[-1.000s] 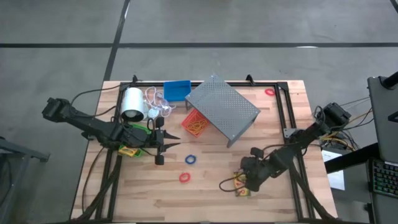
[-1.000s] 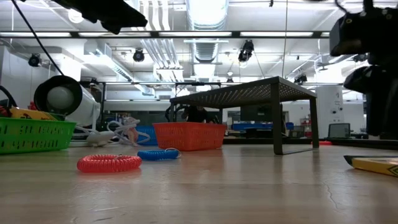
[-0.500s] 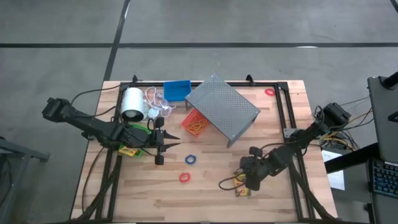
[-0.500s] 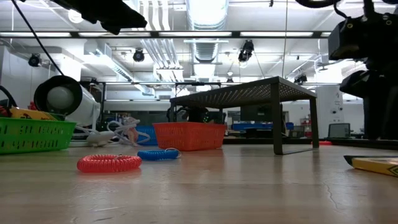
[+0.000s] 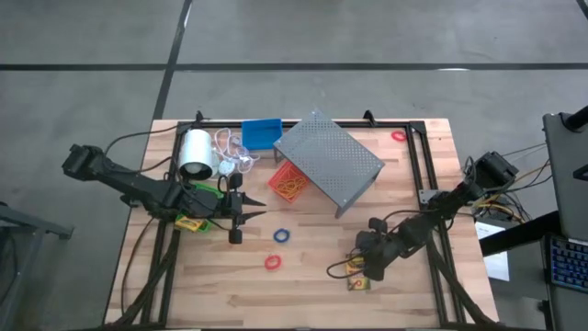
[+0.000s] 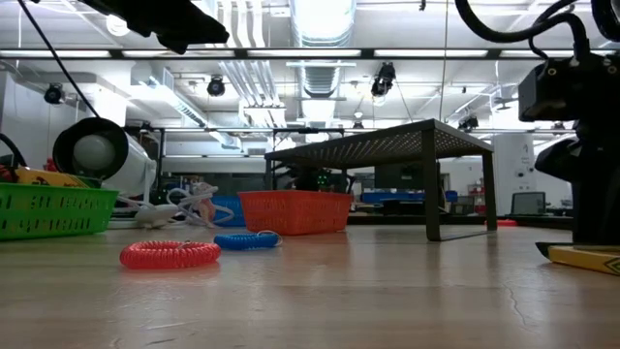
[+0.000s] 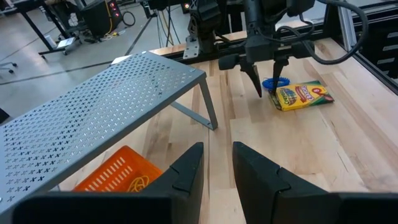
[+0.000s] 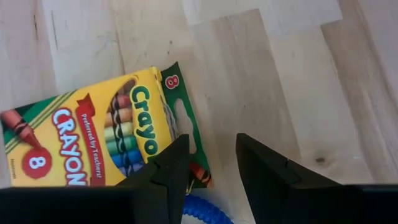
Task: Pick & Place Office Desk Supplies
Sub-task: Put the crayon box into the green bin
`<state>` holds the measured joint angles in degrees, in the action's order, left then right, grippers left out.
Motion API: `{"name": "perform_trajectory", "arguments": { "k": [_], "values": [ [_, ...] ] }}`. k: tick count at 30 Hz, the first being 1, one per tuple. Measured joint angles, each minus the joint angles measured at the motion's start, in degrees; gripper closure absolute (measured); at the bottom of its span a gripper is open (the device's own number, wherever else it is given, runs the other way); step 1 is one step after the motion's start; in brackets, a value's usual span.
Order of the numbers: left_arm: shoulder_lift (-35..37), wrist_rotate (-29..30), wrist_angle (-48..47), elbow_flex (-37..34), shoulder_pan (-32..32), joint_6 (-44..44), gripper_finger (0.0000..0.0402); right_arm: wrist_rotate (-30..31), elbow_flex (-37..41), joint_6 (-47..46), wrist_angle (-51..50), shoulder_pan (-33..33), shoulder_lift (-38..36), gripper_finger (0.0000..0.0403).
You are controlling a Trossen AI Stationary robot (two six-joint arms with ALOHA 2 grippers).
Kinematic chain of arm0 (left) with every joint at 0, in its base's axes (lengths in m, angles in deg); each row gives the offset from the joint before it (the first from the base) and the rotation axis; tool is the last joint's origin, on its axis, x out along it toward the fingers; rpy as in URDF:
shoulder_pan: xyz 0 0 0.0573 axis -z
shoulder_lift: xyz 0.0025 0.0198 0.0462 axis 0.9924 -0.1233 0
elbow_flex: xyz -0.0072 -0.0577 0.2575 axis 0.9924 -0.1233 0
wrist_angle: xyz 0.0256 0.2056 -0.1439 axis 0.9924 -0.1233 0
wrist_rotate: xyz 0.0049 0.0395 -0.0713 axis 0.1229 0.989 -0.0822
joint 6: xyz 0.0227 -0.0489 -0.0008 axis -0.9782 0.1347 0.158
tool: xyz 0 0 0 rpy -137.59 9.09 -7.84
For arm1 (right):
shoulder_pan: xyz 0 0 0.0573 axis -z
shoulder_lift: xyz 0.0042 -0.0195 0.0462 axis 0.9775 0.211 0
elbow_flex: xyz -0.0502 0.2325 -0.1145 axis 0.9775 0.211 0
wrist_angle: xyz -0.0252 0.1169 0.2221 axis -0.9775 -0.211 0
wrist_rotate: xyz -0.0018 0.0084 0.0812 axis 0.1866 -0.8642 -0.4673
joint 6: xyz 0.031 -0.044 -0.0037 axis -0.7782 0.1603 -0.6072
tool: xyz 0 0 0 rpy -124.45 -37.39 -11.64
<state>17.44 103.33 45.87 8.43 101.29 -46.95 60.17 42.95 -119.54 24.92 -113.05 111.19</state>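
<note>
Flat printed cardboard crayon box (image 8: pixel 93 140)

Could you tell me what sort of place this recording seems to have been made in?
Probably a robotics lab or workshop rather than an office: a wooden table stands on a bare concrete floor, the low view shows exposed ceiling ducts and strip lights, and equipment on stands fills the room behind.

Grey perforated rack (image 5: pixel 328 161), white desk lamp

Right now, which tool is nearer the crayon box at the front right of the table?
The right tool, directly over that crayon box. The left tool is far across the table, by the green bin.
</note>
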Motion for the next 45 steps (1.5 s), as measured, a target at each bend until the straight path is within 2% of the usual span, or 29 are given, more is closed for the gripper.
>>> {"name": "perform_trajectory", "arguments": {
  "k": [6,12,22,32,40,45],
  "values": [
    [0.0,0.0,0.0,0.0,0.0,0.0,0.0315,-3.3,0.0,1.2,3.8,0.0,0.0,0.0283],
    [0.0,0.0,0.0,0.0,0.0,0.0,0.0315,-3.1,0.8,1.3,3.8,0.0,0.1,0.0296],
    [0.0,0.0,-0.1,0.0,0.0,0.0,0.0315,-1.9,0.9,1.3,6.2,0.0,5.0,0.0325],
    [0.0,0.0,-0.5,0.0,0.0,0.0,0.0315,-4.0,1.1,1.1,4.9,0.0,0.3,0.0320],
    [0.0,0.0,-0.5,0.0,0.0,0.0,0.0315,-3.9,1.2,1.3,5.5,0.0,0.3,0.0323],
    [0.0,0.0,-0.5,0.0,0.0,0.0,0.0315,-6.4,1.3,2.9,5.7,0.0,0.3,0.0331]
  ]
}}
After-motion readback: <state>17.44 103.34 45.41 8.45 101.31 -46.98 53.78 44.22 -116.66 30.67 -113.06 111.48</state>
